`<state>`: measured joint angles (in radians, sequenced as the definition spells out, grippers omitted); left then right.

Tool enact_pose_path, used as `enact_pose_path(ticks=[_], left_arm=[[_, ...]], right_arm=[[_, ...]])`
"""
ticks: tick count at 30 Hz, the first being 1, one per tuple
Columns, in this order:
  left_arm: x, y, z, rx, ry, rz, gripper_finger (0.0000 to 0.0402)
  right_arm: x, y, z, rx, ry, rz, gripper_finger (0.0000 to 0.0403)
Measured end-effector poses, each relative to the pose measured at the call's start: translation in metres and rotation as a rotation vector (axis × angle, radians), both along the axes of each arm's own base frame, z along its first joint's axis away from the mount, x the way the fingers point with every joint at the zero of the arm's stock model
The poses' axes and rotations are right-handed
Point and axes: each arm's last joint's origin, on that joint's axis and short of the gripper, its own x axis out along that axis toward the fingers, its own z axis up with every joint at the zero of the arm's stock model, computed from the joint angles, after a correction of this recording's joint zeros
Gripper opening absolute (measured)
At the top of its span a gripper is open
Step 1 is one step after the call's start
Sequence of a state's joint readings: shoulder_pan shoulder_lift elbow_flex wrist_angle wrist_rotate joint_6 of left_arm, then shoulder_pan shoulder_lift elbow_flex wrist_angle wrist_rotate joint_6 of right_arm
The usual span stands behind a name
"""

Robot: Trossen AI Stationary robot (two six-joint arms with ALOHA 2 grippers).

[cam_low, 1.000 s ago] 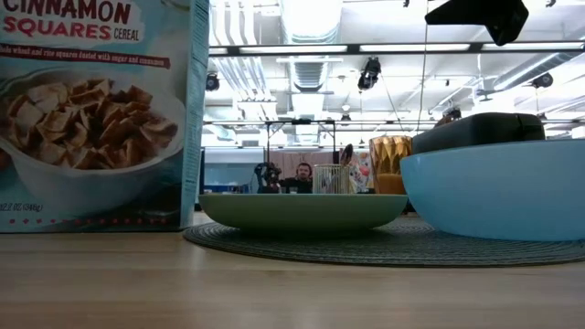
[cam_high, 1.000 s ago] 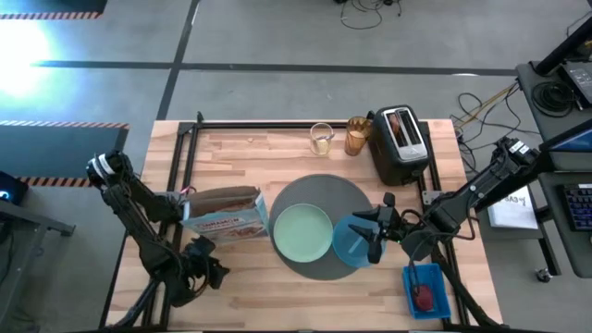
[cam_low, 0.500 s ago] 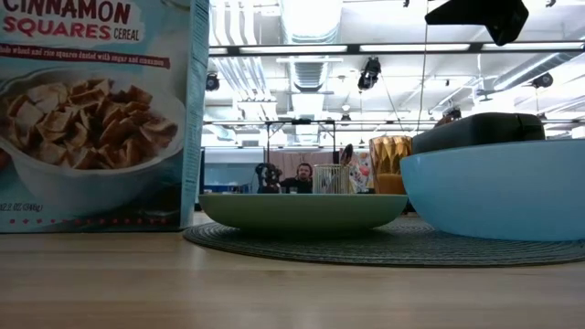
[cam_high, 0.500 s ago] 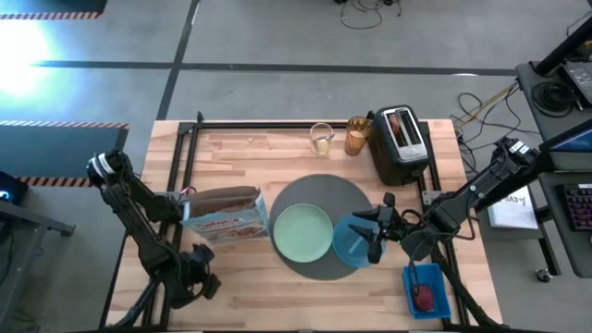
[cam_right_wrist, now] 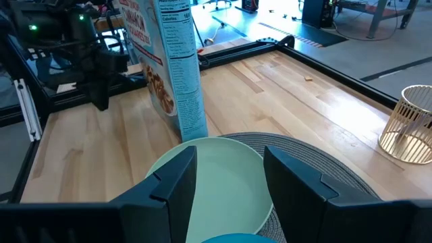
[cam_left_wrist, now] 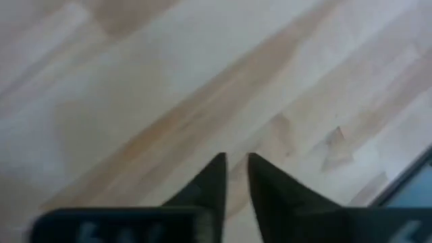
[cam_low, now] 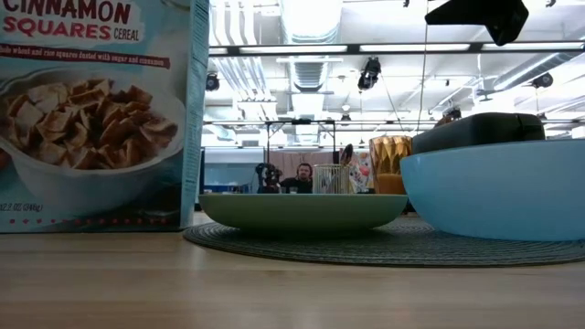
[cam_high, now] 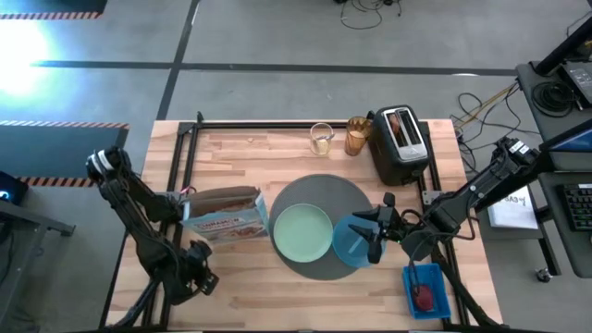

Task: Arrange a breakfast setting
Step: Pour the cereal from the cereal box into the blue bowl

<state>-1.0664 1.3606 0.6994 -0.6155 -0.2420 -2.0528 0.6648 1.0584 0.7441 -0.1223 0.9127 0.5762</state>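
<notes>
Your left claw point(cam_high: 196, 280) sits low over bare wood at the near left corner of the surface point(cam_high: 250, 305), fingers pressed together with nothing between them — the left wrist view shows only the grain. Your right claw point(cam_high: 373, 233) is over the blue bowl point(cam_high: 350, 240), its fingers spread part way, well above the bowl; it neither grips the rim nor straddles it.

The bowl stands on the right side of the round dark-grey mat point(cam_high: 319, 190), just beside the pale green plate point(cam_high: 302, 231), which lies on the mat's left side. The cereal box point(cam_high: 225, 215) stands upright off the mat's left edge.

If you're settling the bowl, I'd open the right claw fully before lowering it — come straight down so the rim isn't pushed toward the plate. Keep the left arm parked clear of the box.
</notes>
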Motion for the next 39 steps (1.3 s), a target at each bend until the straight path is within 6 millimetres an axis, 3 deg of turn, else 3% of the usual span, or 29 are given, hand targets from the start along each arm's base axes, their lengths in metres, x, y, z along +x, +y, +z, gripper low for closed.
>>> enact_pose_path(ticks=[2, 22, 30, 39], left_arm=[[-0.002, 0.004, 0.0, 0.013, 0.022, 0.044, 0.0008], [-0.029, 0.034, -0.003, 0.235, 0.428, 0.269, 0.0], [-0.024, 0.044, -0.002, 0.35, 0.29, 0.304, 0.0], [-0.016, 0.043, -0.002, 0.356, 0.135, 0.304, 0.0]], right_arm=[[0.0, 0.0, 0.0, 0.0, 0.0, 0.0, 0.0164], [0.0, 0.0, 0.0, 0.0, 0.0, 0.0, 0.0164], [0.0, 0.0, 0.0, 0.0, 0.0, 0.0, 0.0164], [0.0, 0.0, 0.0, 0.0, 0.0, 0.0, 0.0164]])
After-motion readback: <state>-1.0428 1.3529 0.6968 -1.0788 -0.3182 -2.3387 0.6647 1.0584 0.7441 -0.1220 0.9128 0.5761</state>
